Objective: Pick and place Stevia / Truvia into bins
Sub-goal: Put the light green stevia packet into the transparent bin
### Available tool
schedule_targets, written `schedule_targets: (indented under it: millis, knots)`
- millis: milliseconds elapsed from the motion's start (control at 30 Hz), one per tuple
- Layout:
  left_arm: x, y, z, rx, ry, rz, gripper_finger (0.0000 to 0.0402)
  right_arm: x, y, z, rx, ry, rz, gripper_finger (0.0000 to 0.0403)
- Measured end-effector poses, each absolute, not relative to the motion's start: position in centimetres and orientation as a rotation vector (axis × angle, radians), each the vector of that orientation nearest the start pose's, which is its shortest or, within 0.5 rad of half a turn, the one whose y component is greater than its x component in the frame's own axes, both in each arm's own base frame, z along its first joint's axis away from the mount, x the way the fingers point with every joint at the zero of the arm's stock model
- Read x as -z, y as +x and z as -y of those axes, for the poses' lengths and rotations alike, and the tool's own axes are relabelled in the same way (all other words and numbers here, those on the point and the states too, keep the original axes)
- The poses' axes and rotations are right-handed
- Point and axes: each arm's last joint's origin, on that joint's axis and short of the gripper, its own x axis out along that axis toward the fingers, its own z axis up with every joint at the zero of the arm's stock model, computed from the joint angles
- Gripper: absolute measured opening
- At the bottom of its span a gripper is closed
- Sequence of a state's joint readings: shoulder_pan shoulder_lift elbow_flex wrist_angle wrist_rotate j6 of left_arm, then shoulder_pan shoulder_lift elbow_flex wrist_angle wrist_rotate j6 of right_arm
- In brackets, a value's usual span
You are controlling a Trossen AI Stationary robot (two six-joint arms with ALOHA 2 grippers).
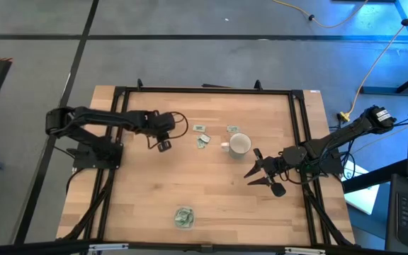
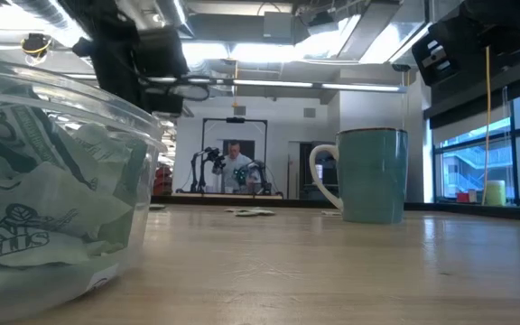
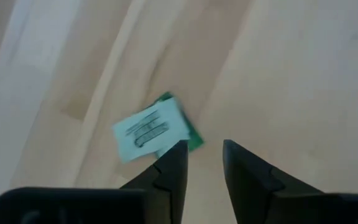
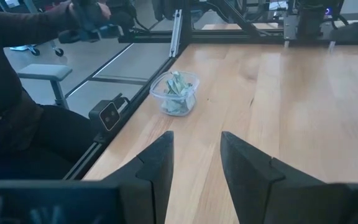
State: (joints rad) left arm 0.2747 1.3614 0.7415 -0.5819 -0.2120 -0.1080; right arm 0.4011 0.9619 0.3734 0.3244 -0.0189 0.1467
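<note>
Four green-and-white Stevia sachets (image 1: 202, 139) lie flat on the wooden table, left of and behind the white mug (image 1: 240, 144). Two overlapping sachets show in the left wrist view, flat on the wood below the fingers. The clear round bin (image 1: 184, 217) stands near the table's near edge with several sachets inside (image 4: 176, 93). My left gripper (image 1: 163, 145) hovers open above the table, left of the loose sachets, and touches nothing. My right gripper (image 1: 261, 173) waits open to the right of the mug, its fingers pointing at the bin.
The mug (image 2: 373, 176) stands upright close to the loose sachets (image 2: 255, 212). A black frame (image 1: 299, 127) runs around the table. A person in dark sleeves (image 4: 17, 93) sits at the near edge, beside a small camera (image 4: 107, 115). Bare wood lies between mug and bin.
</note>
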Motion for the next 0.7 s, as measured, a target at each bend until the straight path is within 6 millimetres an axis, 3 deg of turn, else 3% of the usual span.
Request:
schedule_targets:
  millis: [367, 700]
  knots:
    - [-15.1, 23.4, -9.7, -0.536, -0.198, -1.211, 0.0088, -20.9, 18.3, -7.8, -0.400, 0.070, -0.285, 0.0136]
    - [-12.8, 23.5, -10.6, -0.547, -0.236, -1.304, 0.0067, -20.9, 18.3, -7.8, -0.400, 0.072, -0.286, 0.0136]
